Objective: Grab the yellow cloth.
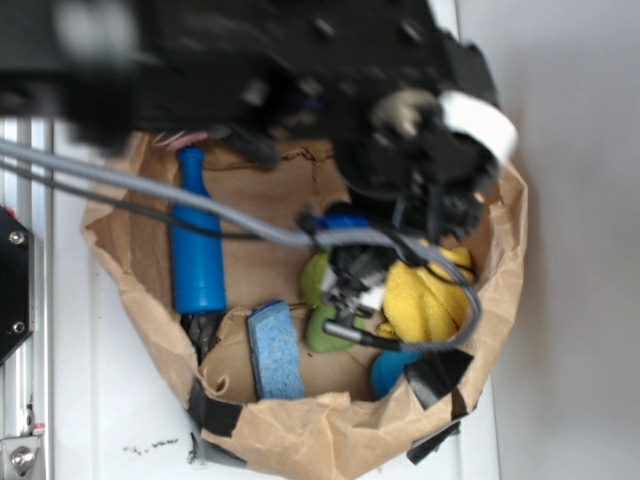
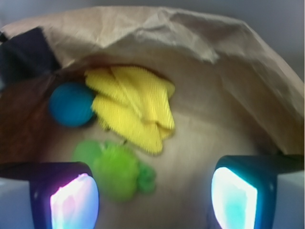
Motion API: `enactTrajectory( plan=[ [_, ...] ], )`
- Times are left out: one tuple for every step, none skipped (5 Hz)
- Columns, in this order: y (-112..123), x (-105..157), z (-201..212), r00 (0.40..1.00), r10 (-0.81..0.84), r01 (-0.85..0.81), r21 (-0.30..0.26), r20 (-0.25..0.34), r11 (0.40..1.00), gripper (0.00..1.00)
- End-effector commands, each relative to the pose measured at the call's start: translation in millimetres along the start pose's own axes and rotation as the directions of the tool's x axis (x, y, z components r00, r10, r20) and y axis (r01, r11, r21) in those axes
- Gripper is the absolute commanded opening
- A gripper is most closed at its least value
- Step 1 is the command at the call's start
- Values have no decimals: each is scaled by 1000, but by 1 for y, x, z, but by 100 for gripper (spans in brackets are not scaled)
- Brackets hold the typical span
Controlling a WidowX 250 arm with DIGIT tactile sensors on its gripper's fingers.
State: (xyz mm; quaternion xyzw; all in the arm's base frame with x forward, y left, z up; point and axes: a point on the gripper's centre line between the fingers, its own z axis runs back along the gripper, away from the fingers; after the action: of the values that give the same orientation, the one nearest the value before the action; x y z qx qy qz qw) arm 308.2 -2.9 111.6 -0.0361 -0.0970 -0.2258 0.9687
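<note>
- Since everything sits down inside a crumpled paper bag (image 2: 157, 28) with its rim rolled down, I've got the arm reaching in from above, which I guess is why the outside camera mostly sees black robot and cables
- jaws (image 2: 155, 195) are spread wide open, nothing between them, one pad in each bottom corner of the wrist view, so nothing's grabbed yet
- yellow cloth (image 2: 133, 107) is on the bag floor near the far wall in the wrist view, ahead of the jaws and a bit left of centre; from outside, the yellow cloth (image 1: 425, 295) shows just right of the wrist, close to the bag's side
- it's bright yellow, ribbed terry-looking fabric, bunched into a few overlapping folds fanning out to a point, not lying flat. My take is those raised folds give the pads something to pinch
- blue ball (image 2: 71, 104) is touching or almost touching the cloth's left edge, can't tell which, image is soft
- green plush toy (image 2: 116, 169) sits nearer the jaws than the cloth does, just short of it, so I reckon closing where I am now would catch the plush instead
- also in the bag, well apart from the cloth: a blue sponge (image 1: 275, 350) and a blue bottle-shaped thing (image 1: 197, 240) over on the other side
- bag's on a white bench (image 1: 100, 420)
</note>
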Motion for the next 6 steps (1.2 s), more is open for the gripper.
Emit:
enactTrajectory(
  plan=[
    [-16, 23, -6, 995, -70, 68, 40, 66, 997, 100],
    [-13, 20, -21, 997, -71, 68, 89, 33, 994, 100],
    [-1, 19, -31, 998, -55, 54, 60, 25, 997, 100],
    [4, 23, -45, 999, -53, 52, 50, 6, 997, 100],
    [-1, 25, -52, 997, -72, 72, 63, -4, 995, 100],
    [-6, 24, -45, 997, -65, 62, 82, 31, 995, 100]
  ],
)
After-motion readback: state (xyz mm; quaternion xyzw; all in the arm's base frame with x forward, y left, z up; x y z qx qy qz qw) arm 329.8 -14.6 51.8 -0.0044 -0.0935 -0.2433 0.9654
